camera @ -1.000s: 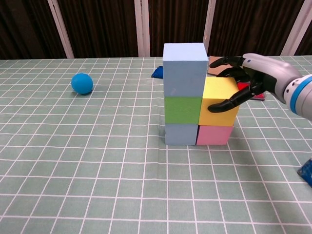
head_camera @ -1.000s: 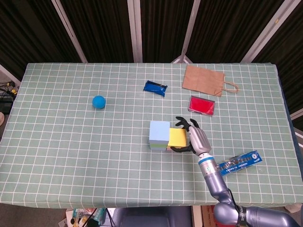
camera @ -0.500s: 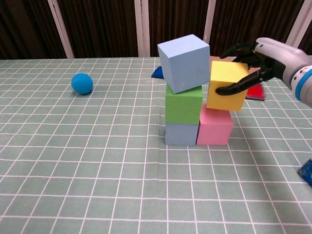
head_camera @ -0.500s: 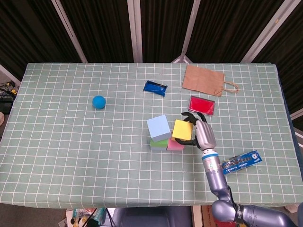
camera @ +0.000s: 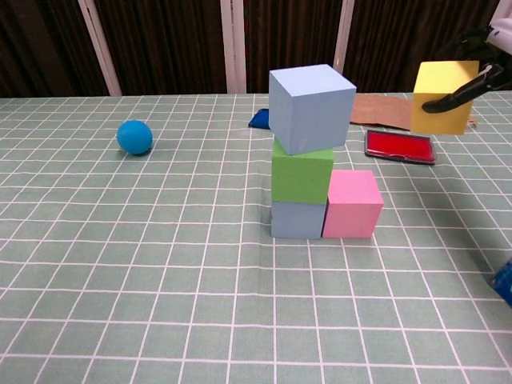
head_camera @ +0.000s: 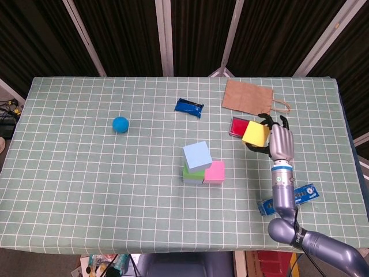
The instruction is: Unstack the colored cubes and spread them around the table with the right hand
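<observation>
The right hand (head_camera: 281, 142) grips the yellow cube (head_camera: 255, 133) with fingers wrapped around it, held aloft at right of frame above the red case (camera: 399, 146). Next, I judge, it needs a bare table spot well apart from the leaning stack (camera: 308, 152).

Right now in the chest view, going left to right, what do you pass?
Blue ball → stack topped by the tilted light blue cube → pink cube → red flat case → yellow cube held up in the right hand.

Checked table (head_camera: 86, 173) bears cubes (camera: 324, 208), ball (head_camera: 120, 124), bag (head_camera: 247, 97).
</observation>
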Motion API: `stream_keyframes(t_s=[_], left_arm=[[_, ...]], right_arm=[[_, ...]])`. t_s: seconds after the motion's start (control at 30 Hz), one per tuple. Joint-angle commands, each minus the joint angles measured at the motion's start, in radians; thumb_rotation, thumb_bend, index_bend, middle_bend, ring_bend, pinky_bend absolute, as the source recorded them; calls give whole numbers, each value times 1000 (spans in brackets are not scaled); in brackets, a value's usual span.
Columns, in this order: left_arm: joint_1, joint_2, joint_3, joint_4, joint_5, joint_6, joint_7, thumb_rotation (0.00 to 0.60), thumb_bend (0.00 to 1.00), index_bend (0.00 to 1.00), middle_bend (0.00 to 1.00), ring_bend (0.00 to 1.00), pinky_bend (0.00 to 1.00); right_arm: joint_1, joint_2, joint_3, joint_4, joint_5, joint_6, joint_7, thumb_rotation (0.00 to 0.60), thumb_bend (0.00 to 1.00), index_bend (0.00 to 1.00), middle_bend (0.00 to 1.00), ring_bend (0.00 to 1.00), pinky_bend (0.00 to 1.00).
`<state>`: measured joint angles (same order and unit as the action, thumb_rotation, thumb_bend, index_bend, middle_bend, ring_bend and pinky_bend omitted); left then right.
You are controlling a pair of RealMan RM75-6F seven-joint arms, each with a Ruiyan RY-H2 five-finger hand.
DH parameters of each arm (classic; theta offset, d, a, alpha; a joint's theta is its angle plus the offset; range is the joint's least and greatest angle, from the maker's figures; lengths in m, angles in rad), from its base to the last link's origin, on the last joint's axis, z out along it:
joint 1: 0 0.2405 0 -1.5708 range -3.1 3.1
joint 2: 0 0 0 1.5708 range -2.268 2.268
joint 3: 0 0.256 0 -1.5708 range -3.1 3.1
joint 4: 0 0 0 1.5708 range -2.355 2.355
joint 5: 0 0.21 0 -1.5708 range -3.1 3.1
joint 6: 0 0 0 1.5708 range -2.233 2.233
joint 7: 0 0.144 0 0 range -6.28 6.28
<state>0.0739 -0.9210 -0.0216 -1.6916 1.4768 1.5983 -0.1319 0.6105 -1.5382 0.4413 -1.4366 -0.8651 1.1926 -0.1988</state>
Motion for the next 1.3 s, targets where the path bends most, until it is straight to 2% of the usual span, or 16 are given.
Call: stream_keyframes(t_s=[0.03,0.23,0.3,0.4,0.57,0.7,0.77,0.97,1.17,1.3], left_arm=[[0,-4,-4,-4,-8,0,13,600,285,75,0,0,10],[-11,-18,-17,-16,-31,-12,49,600,286,76,0,0,9],[-13,-18,-22,-17,-40,-14,50,600,285,76,0,0,10],[-10,-18,-28,-17,-52,-9,48,600,285,76,0,0,9],[-1,-10,-23,-17,-46,0,31,600,285,76,0,0,9],[6,-6,-22,-16,-40,12,17,600,285,76,0,0,9],[6,-6,-24,-16,-44,9,15,600,285,76,0,0,10],[-2,-3,-27,-13,-49,-6,9,600,286,76,0,0,9],[-5,-1,-25,-14,-44,-14,8,600,285,76,0,0,10],[-1,8,-19,-14,-35,-13,-16,600,285,75,0,0,9]], right_arm=[[40,-20,9,160,9,-65,13,600,249,269,483,581,88],[72,-68,5,390,22,-174,76,600,250,270,483,579,88],[78,-76,2,437,17,-208,101,600,249,264,463,540,68],[78,-70,-20,472,8,-274,121,600,250,176,305,347,4],[68,-47,-46,466,-1,-367,160,600,224,74,149,143,0],[66,-53,-64,474,-28,-358,163,600,156,33,55,22,0],[65,-46,-60,461,-25,-364,170,600,139,13,24,1,0],[32,56,-48,290,-42,-355,198,600,134,0,7,0,0],[-60,290,-36,-97,-98,-375,307,600,134,0,7,0,0],[-88,429,-44,-263,-157,-419,343,600,134,0,7,0,0]])
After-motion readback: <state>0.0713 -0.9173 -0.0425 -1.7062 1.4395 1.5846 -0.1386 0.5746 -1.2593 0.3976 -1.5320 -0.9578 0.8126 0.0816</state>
